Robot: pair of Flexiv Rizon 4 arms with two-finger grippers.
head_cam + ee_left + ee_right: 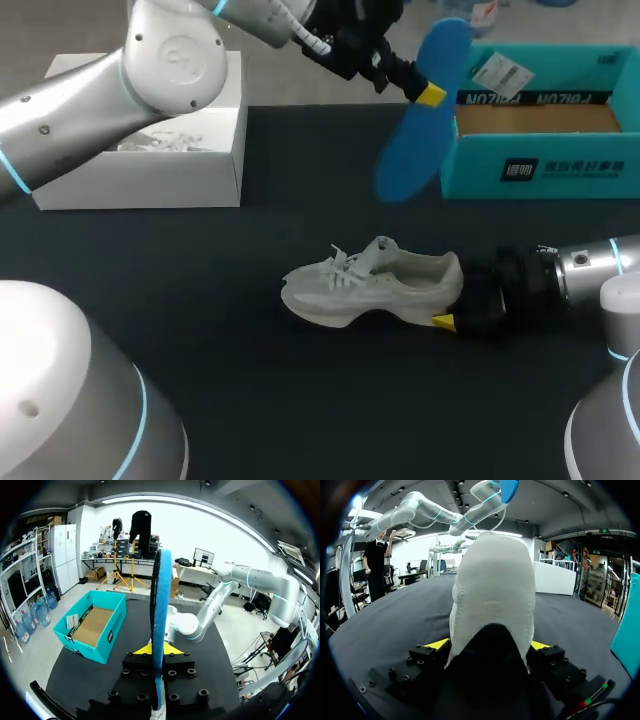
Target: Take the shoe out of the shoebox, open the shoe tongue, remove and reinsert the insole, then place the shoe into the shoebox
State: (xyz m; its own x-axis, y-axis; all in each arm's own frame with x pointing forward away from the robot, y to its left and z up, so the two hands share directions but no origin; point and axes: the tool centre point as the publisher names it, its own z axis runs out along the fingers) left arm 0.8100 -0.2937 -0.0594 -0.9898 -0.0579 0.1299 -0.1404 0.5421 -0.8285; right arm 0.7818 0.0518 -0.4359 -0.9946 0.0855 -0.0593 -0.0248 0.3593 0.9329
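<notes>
At the middle of the dark table (200,330) the pale shoe (375,285) is seen resting on its sole, toe turned toward the robot's left, laces loose over the top; how far the tongue is pulled open cannot be made out. Its heel is clamped from both sides by the right gripper (489,647), whose yellow tips are pressed against the heel on either flank, so the shoe is steadied where it stands. The blue insole (420,110) is out of the shoe and is held in the air above the far part of the table, just beside the near-left corner of the teal shoebox (540,172); it is pinched on edge between the fingers of the left gripper (159,649), with most of its length standing out beyond them. A white box (140,185) with crumpled paper inside is set at the far left, well apart from the shoe. The step in hand is judged to be the turn from removal to reinsertion — the insole is free, the shoe is empty. For the next move the insole would have to be brought down over the shoe, lined up with its length and fed toe-first into the opening while the heel is kept clamped — a bent or skewed insole is likely to catch on the collar.
</notes>
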